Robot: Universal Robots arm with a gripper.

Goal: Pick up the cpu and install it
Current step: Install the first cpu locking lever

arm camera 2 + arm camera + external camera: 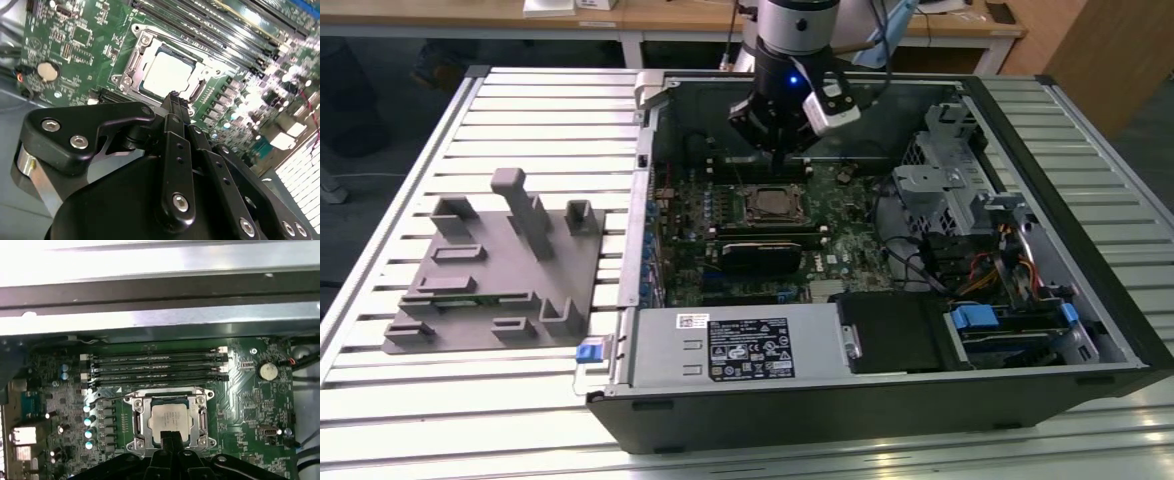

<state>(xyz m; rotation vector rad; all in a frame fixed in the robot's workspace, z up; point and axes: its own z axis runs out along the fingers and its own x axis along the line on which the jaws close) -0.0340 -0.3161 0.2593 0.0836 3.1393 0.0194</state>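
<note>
Black memory slots (pixel 157 367) flanked the metal-framed socket (pixel 141 424), where the silvery square cpu (pixel 171 421) sat just below the black gripper (pixel 171 436), its fingers pinched together, empty.

Open computer case (pixel 881 400) on a slatted tabletop (pixel 520 110). Motherboard (pixel 761 230) inside, the cpu (pixel 770 203) seated in its socket. Gripper (pixel 779 160) poised just above it (arm descending from above). Grey fixture block (pixel 494 265) toward the exterior view's left.
</note>
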